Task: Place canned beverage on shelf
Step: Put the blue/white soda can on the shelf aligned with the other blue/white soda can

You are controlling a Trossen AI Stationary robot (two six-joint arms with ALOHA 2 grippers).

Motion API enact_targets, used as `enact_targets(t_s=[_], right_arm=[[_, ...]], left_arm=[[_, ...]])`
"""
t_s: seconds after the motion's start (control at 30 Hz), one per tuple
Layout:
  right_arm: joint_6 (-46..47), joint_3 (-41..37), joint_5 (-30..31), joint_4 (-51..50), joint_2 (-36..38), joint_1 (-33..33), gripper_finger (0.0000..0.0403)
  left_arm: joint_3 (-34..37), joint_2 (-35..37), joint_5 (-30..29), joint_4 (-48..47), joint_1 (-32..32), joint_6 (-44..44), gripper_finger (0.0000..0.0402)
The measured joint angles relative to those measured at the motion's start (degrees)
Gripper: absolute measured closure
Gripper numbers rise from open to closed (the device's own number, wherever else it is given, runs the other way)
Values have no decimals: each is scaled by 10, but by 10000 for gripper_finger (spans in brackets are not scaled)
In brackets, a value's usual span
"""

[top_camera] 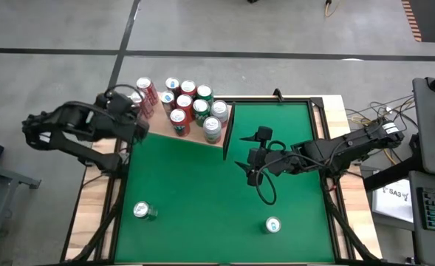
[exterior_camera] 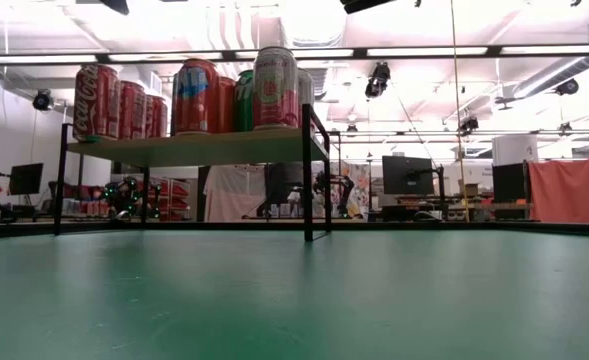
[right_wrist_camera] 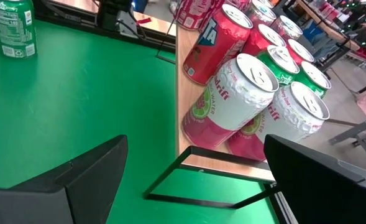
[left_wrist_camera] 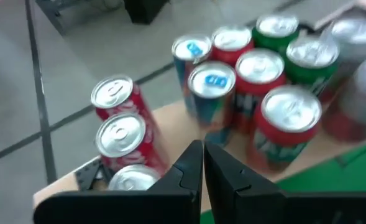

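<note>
Our right gripper (top_camera: 251,164), jaws wide and empty, hangs mid-frame beside the can-crowded shelf (top_camera: 195,135). The left gripper (top_camera: 139,127), pinched shut on nothing, is moving at upper left. Next, we judge, comes fetching a green can (top_camera: 144,211) at lower left.

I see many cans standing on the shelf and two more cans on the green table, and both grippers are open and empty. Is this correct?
Not quite. Only the right gripper is open; the left gripper is shut and empty, as the left wrist view shows. The rest holds: many cans on the shelf, and two cans on the green table.

The left gripper (left_wrist_camera: 203,163) is held with fingers pressed together, while the right gripper (right_wrist_camera: 192,177) is held with fingers spread wide.
</note>
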State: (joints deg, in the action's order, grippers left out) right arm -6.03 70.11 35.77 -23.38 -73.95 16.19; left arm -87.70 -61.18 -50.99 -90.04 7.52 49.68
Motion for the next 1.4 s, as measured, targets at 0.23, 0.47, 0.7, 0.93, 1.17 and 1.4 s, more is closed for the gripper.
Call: enact_targets(t_s=[0.23, 0.47, 0.7, 0.93, 1.17, 1.4], right_arm=[[6, 0, 0, 1, 0, 0, 35], [11, 0, 0, 1, 0, 0, 35], [16, -1, 0, 1, 0, 0, 35], [68, -1, 0, 1, 0, 0, 35], [162, -1, -73, 2, -2, 0, 35], [252, -1, -197, 1, -12, 6, 35]], left_arm=[[11, 28, 126, 0, -73, -71, 402], [12, 28, 140, 0, -105, -67, 402], [12, 23, 84, 15, -108, -92, 402], [13, 17, 47, 94, -54, -152, 402], [25, -1, -28, 149, 66, -171, 402], [71, -26, -47, 220, 191, -172, 402]])
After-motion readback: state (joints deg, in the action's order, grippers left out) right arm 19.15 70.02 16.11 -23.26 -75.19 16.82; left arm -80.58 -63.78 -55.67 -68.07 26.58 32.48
